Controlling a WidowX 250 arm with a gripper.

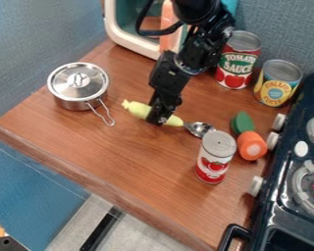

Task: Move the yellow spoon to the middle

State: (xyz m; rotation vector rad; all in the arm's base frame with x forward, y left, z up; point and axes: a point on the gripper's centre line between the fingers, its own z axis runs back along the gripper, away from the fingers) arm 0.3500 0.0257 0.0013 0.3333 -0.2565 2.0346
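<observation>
The black gripper (161,115) hangs from the top of the camera view and is down at the spoon's handle, covering part of it. The yellow spoon (138,109) lies on the wooden counter, its pale yellow handle showing on both sides of the gripper. Its metal bowl (199,129) points right, near the top of the upright red-and-white can. Whether the handle is held cannot be made out.
A lidded metal pot (79,88) stands at the left. The small can (216,157) is at the lower right, beside an orange-and-green toy piece (251,145). Two larger cans (238,59) stand behind. The black stove (297,196) borders the right side.
</observation>
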